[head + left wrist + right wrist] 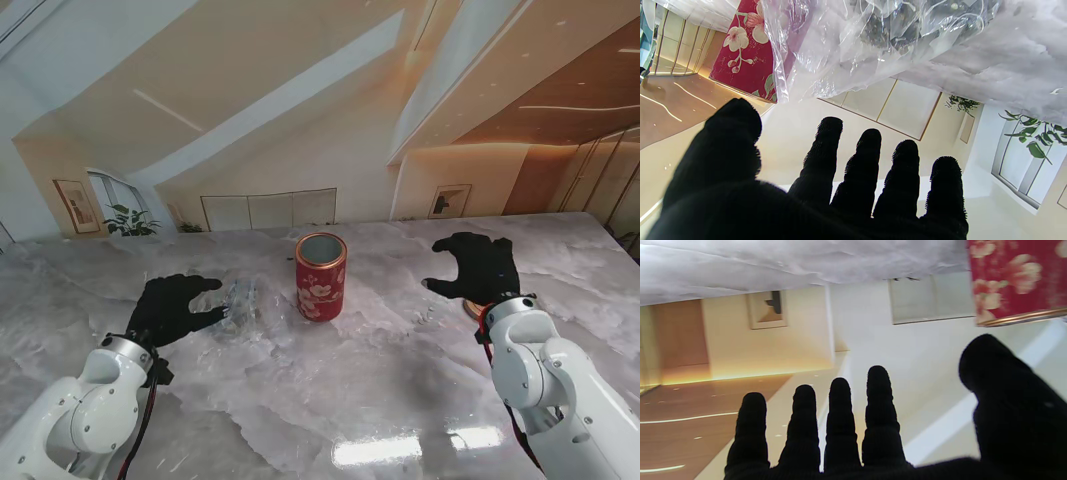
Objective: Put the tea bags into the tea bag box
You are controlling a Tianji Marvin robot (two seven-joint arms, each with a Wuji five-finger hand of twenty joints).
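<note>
A red floral tea box (321, 276), a round tin with its top open, stands upright mid-table; it also shows in the left wrist view (743, 50) and the right wrist view (1017, 276). A clear plastic bag of tea bags (238, 303) (873, 40) lies just left of the tin, close in front of my left hand's fingers. My left hand (172, 308), black-gloved, hovers beside the bag with fingers spread, holding nothing. My right hand (478, 266) is open too, to the right of the tin.
A small round orange-rimmed thing, perhaps the tin's lid (472, 306), lies partly hidden under my right hand. The marble table top (400, 380) stretches toward me. A printed room backdrop stands behind the table's far edge.
</note>
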